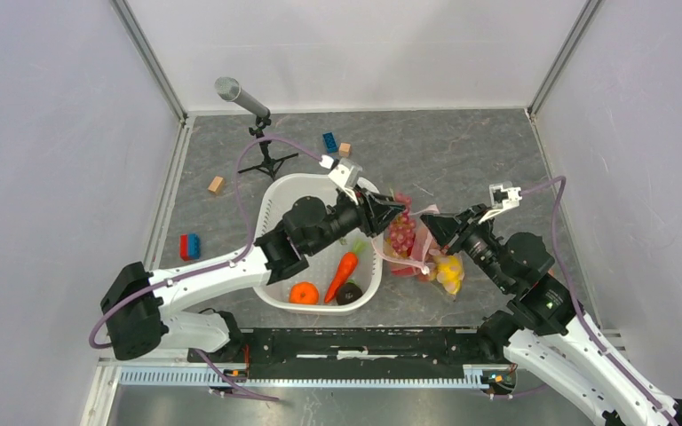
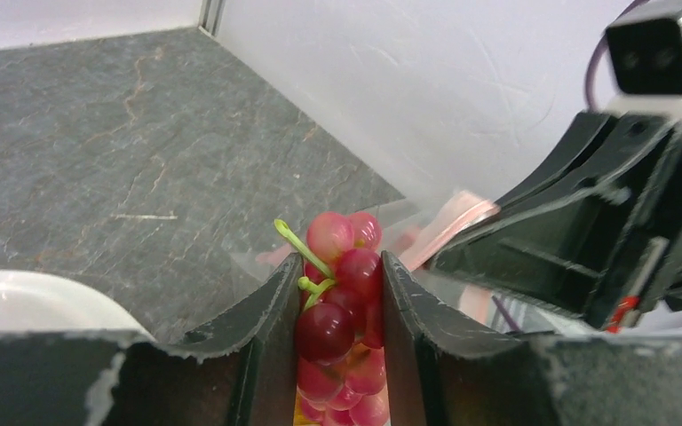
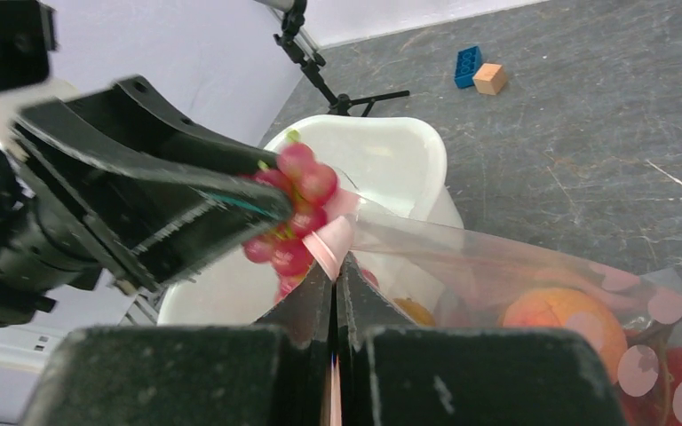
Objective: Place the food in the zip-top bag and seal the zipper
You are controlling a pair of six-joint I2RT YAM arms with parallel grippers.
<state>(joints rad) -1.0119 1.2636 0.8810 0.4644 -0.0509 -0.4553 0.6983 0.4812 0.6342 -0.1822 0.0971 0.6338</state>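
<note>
On the desk's left side, red and blue blocks (image 1: 189, 246) lie at about 9 o'clock from the white basin (image 1: 275, 193), well apart from it. Inside the basin, toward its 6 o'clock wall, an orange carrot (image 1: 342, 276) lies tilted beside an orange (image 1: 303, 292). Over the basin's 2 o'clock rim, the left fingers (image 2: 271, 306) pinch a bunch of purple-red grapes (image 2: 342, 266) between them, its green stem sticking out past the tips. The grapes hang just beside the pale pink zipper (image 3: 333, 240); whether they touch it I cannot tell. At 3 o'clock from the grapes, the right fingers (image 3: 306, 302) are pressed together on that zipper strip, lifting the mouth edge of the zip-top bag (image 3: 515, 266). The bag hangs from those fingers just right of the basin, with a yellow fruit (image 1: 449, 272) and other round pieces showing through its dotted plastic.
</note>
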